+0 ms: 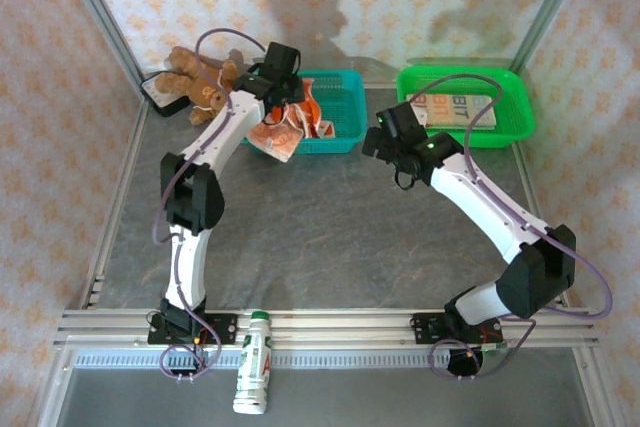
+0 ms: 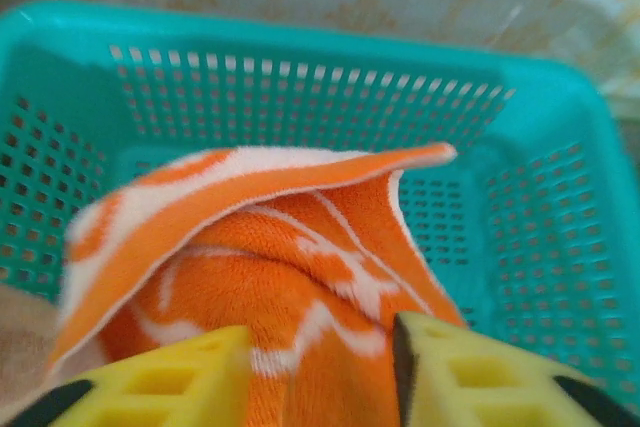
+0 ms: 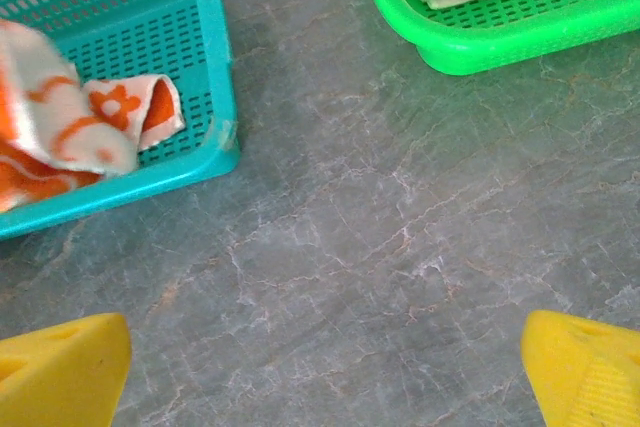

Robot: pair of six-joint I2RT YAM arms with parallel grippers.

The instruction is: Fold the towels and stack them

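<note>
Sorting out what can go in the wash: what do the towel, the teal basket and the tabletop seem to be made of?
Towel: soft terry-like cloth, matt orange with white print; it shows a fuzzy nap and limp folds.
Teal basket: moulded plastic, slightly glossy, with a regular grid of holes and a rigid rim.
Tabletop: grey stone-look surface with pale veins; real stone or printed laminate, I cannot tell.
</note>
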